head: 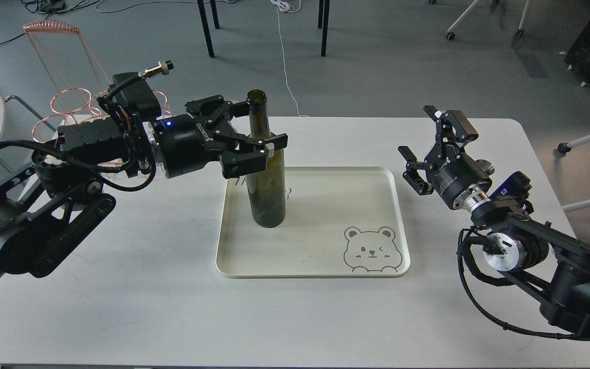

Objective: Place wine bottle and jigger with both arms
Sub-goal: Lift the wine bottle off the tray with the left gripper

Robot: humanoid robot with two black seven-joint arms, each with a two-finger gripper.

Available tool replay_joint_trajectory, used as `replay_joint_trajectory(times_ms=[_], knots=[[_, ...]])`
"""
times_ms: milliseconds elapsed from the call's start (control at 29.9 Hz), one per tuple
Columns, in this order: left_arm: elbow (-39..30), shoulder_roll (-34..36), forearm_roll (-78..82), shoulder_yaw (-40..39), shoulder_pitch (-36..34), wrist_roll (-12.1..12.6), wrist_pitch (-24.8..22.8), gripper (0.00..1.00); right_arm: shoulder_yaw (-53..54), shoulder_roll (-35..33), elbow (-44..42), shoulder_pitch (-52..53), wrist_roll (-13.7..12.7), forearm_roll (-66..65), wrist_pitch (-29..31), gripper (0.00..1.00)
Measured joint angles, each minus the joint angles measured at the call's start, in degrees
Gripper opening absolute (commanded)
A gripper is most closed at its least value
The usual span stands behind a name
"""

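The wine bottle point(266, 174), dark olive green, stands upright at the left of the cream tray point(325, 256). My left gripper point(255, 125) is open and straddles the bottle at its shoulder. One finger point(269, 145) lies in front of the glass and the other sits behind the neck. I cannot tell whether they touch it. My right gripper point(418, 130) is open and empty, above the table to the right of the tray. A small silver piece point(487, 166) peeks out behind the right wrist. It may be the jigger, and it is mostly hidden.
The tray has a bear drawing point(372, 249) at its front right corner. A copper wire rack point(69, 97) stands at the table's back left, behind my left arm. The white table point(146, 297) ends close behind the bottle. Chair legs stand on the floor beyond.
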Motion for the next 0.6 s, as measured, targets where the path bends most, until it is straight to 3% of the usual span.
replay_joint_trajectory(times_ms=[167, 301, 401, 602], knots=[[1.19, -1.46, 0.11, 0.44, -1.58, 0.00, 0.00, 0.91, 0.02, -0.12, 0.01, -0.01, 0.00, -0.01, 0.00, 0.99], [1.98, -1.69, 0.10, 0.55, -2.52, 0.00, 0.00, 0.70, 0.02, -0.20, 0.02, 0.01, 0.00, -0.01, 0.00, 0.99], [2.60, -1.70, 0.04, 0.63, -2.94, 0.00, 0.00, 0.64, 0.02, -0.21, 0.03, 0.01, 0.00, -0.01, 0.00, 0.99], [2.79, -1.64, -0.01, 1.79, -3.30, 0.00, 0.03, 0.23, 0.02, -0.22, 0.03, -0.01, 0.00, -0.04, 0.00, 0.99]])
